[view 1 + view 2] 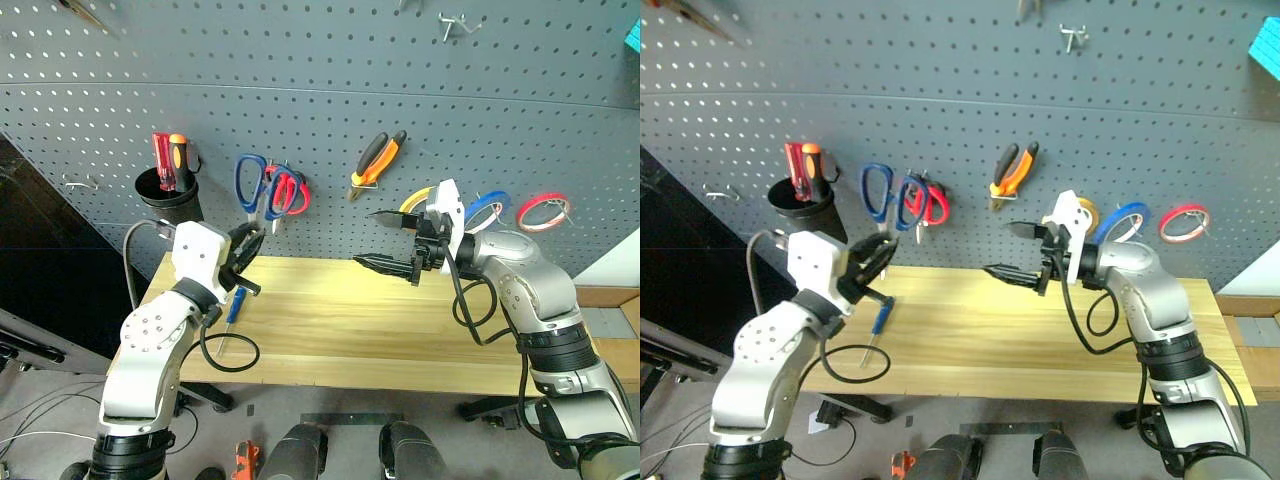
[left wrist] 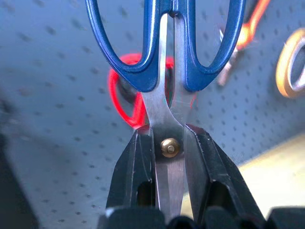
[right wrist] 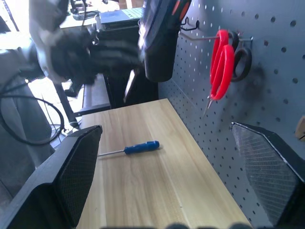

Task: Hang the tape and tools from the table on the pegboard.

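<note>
Scissors clamped in raised left tool

Screwdriver lies on counter, near its left end. Pegboard behind counter: pliers hang above counter middle, tape further right.

The desk lies bare between the two arms, save the blue screwdriver by the left pincer. Along the pegboard, red scissors, pliers and tape rolls crowd the hooks.
</note>
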